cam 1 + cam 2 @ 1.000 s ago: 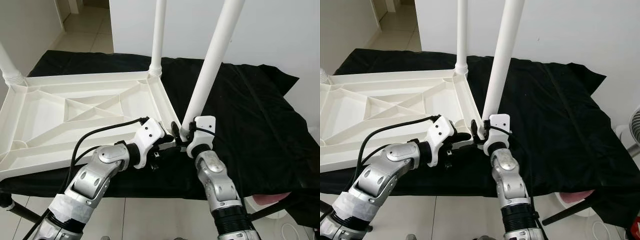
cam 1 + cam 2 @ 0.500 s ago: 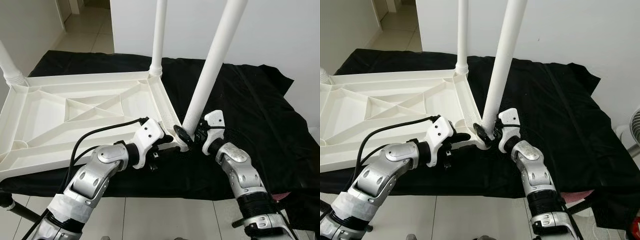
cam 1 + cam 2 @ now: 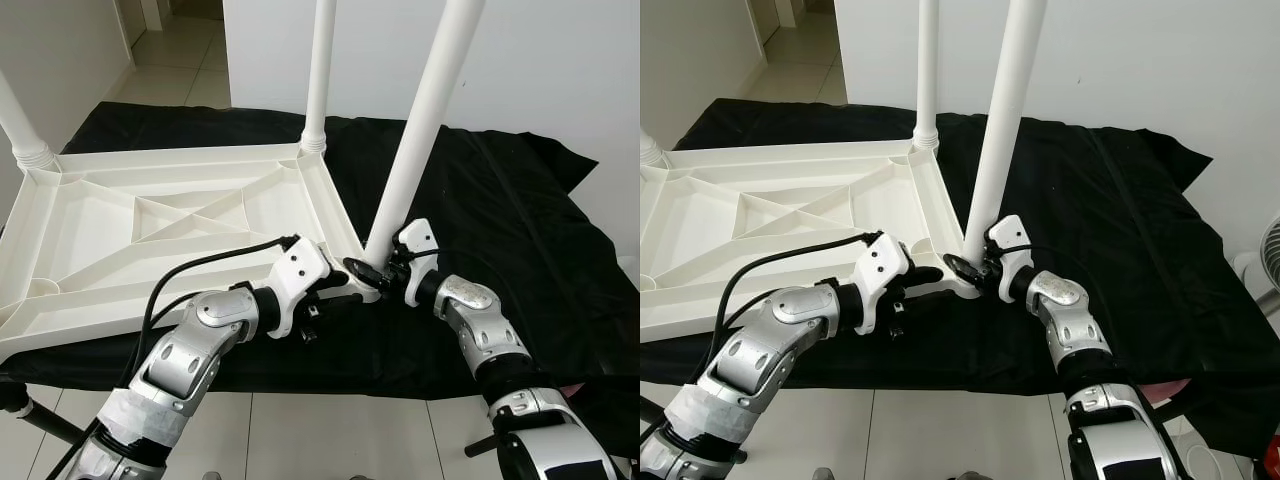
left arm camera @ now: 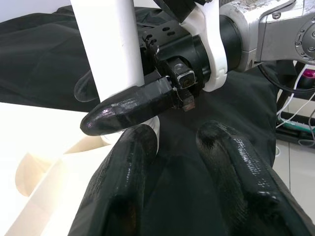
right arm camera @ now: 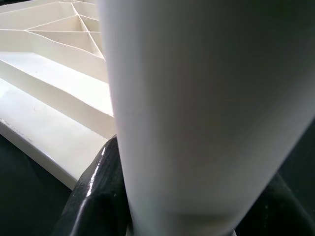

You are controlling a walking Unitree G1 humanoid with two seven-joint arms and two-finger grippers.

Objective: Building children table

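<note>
Tabletop: a white plastic children's tabletop (image 3: 170, 225) is laid upside down on a black cloth (image 3: 500, 210), its ribbed underside turned up.
Worktop: the cloth-covered worktop is seen to carry the tabletop; pale floor tiles (image 3: 300, 440) are seen below its near edge.
Fitted legs: a far leg (image 3: 320, 70) is stood upright in the far right corner socket, and another leg (image 3: 22, 130) is seen at the far left corner.
Near leg: a third white leg (image 3: 425, 120) is set at the near right corner of the tabletop, tilted to the robot's right, its foot at the corner socket.
Right tool: the right tool (image 3: 368, 268) is closed around the base of the near leg, one black finger on either side of it, as shown in the right wrist view.
Left tool: the left tool (image 3: 335, 290) is placed at the near right corner of the tabletop, just beside the right tool; its two fingers (image 4: 231, 172) are seen parted, with the black cloth between them and nothing gripped.
</note>
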